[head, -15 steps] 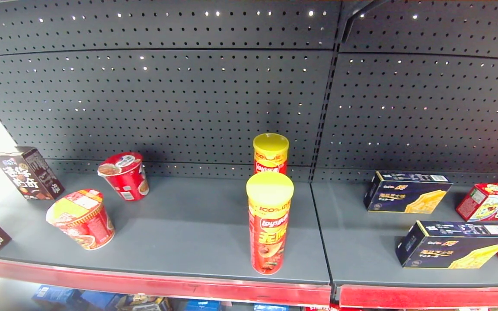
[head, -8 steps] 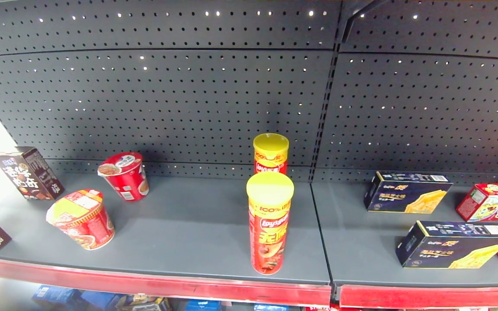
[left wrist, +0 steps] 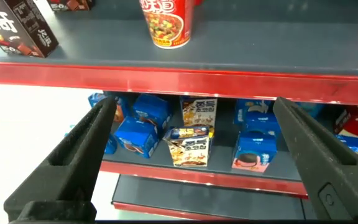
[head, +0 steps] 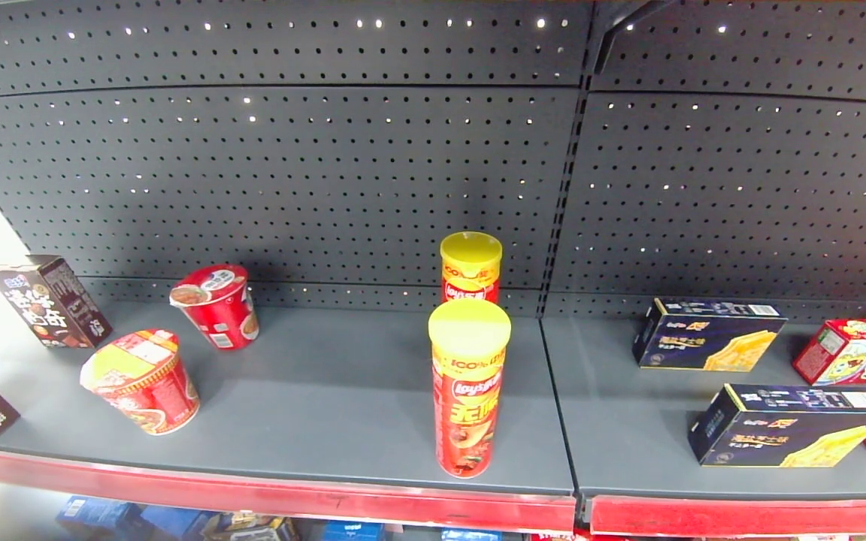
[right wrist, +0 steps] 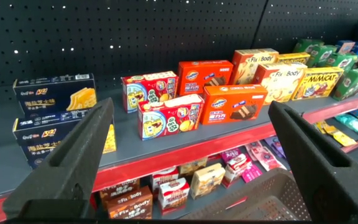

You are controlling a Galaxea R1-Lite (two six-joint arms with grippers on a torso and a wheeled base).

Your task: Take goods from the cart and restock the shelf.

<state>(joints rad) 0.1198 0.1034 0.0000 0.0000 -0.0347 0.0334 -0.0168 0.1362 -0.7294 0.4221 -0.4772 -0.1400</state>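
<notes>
Two tall red chip cans with yellow lids stand mid-shelf, one at the front and one behind it, on the grey shelf. Two red cup noodles sit to their left. My left gripper is open and holds nothing; it hangs in front of the shelf's red front edge, below a cup noodle. My right gripper is also open with nothing in it, facing navy boxes and red boxes farther right along the shelf.
Dark boxes stand at the shelf's left end. Navy boxes and red boxes lie on the right bay. Blue packs fill the lower shelf. A dark mesh basket rim sits under the right gripper. Orange boxes lie farther right.
</notes>
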